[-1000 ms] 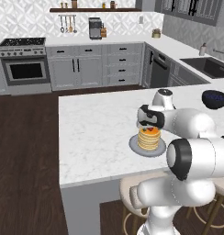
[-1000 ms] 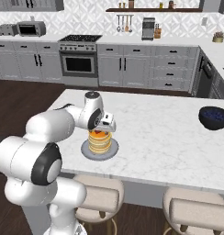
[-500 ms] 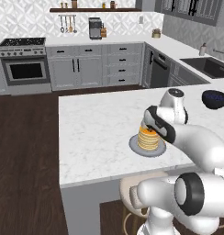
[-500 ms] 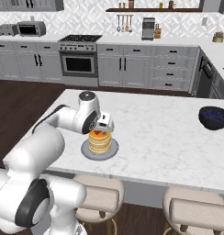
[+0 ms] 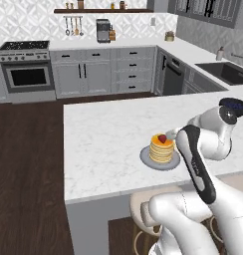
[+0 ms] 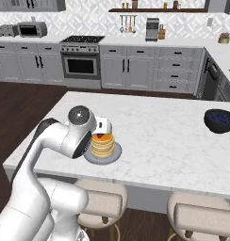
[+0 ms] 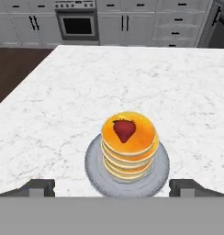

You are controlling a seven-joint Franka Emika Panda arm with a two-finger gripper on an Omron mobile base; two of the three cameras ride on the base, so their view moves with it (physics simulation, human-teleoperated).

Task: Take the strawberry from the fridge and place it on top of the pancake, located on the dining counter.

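Observation:
The strawberry lies red and loose on the orange top of the pancake, a short golden stack on a round grey plate. The plate stands on the white marble dining counter, near its front edge. My gripper is open and close to the top of the stack; its two dark fingertips sit wide on either side of the plate and touch nothing. In the base views the strawberry tops the pancake right next to my hand. The fridge is out of view.
A dark blue bowl sits at the counter's far right end. Two padded stools stand under the front edge. The stove and grey cabinets line the back wall across dark floor.
The arm has swung and the hand is still close to the top of the stack. The strawberry stays on top of the pancake; the jaws remain open.

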